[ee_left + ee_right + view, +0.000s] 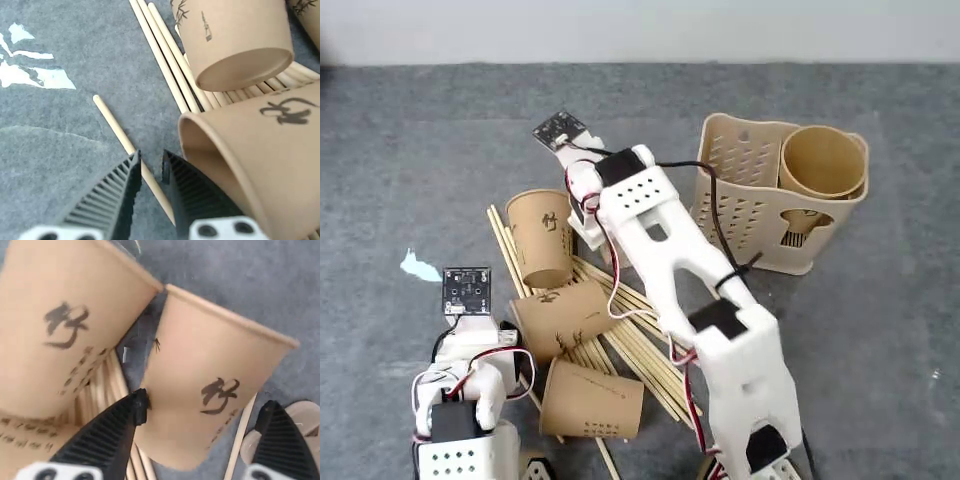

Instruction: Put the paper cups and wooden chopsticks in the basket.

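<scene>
Four paper cups lie on their sides over a scatter of wooden chopsticks (640, 350): an upper cup (540, 238), a middle cup (563, 318), a lower cup (592, 400) and one under my right gripper. A fifth cup (820, 160) stands in the beige basket (740, 215). My right gripper (205, 410) is open wide, with its fingers either side of one lying cup (210, 385); a second cup (65, 325) lies beside it. My left gripper (151, 157) hangs low with a narrow gap over a single chopstick (112, 122), right beside the rim of a cup (250, 150).
The right arm (670, 260) stretches across the chopstick pile between the cups and the basket. A pale blue scrap (420, 266) is stuck on the grey cloth at the left. Bare cloth lies left of and behind the cups.
</scene>
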You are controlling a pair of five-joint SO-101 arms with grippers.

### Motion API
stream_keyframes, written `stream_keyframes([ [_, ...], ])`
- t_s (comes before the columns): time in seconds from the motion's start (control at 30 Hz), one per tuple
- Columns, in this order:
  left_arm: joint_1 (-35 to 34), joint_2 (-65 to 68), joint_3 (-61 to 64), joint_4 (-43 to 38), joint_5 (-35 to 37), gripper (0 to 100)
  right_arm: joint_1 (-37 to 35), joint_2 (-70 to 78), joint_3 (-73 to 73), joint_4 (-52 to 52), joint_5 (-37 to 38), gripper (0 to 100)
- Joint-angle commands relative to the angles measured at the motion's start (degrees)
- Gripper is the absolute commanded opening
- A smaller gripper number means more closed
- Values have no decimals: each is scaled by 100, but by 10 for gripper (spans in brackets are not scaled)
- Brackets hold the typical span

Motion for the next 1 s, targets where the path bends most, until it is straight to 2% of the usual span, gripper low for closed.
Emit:
stream_keyframes([
  [0.0, -44, -18, -57, -53, -44, 77, 189, 312, -651, -75, -53, 353],
  [0.37, -44, -18, -57, -53, -44, 77, 66, 954, -1389, 884, -9, 351],
  [0.7, -44, -18, -57, -53, -44, 77, 110, 514, -2655, 2185, -9, 350],
  [0.97, -44, -18, -57, -53, -44, 77, 66, -435, -3121, 2281, -9, 350],
])
